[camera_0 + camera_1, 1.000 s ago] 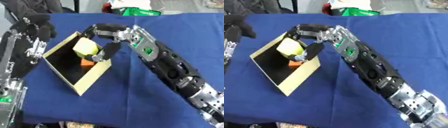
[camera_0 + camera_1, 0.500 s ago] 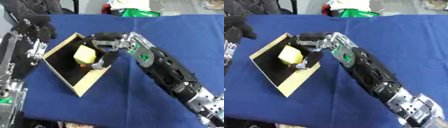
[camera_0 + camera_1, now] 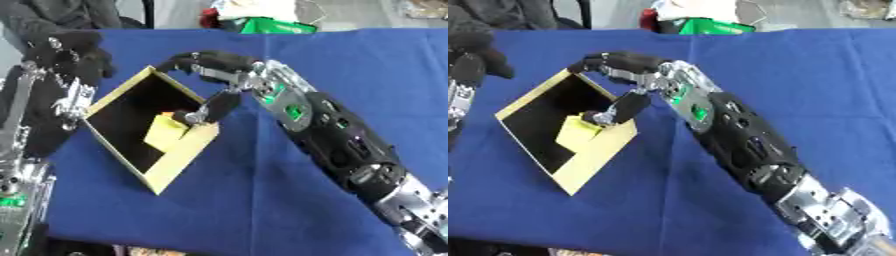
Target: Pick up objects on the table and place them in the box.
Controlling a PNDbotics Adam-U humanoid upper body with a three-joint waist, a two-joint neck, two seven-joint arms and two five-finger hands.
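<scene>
Yellow block (image 3: 166, 133) lies in the box (image 3: 188, 155); right robot hand (image 3: 214, 75) released above it, nothing else visible on counter (image 3: 367, 70)

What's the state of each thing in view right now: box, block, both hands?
box: open-topped, on the blue table, left hand clear of its far left side.
yellow block: inside the box, leaning on the near right wall.
right hand: over the box's right corner, fingers spread, holding nothing; thumb tip close to the block.
left hand: raised clear of the box, to its left; fingers unclear.
</scene>
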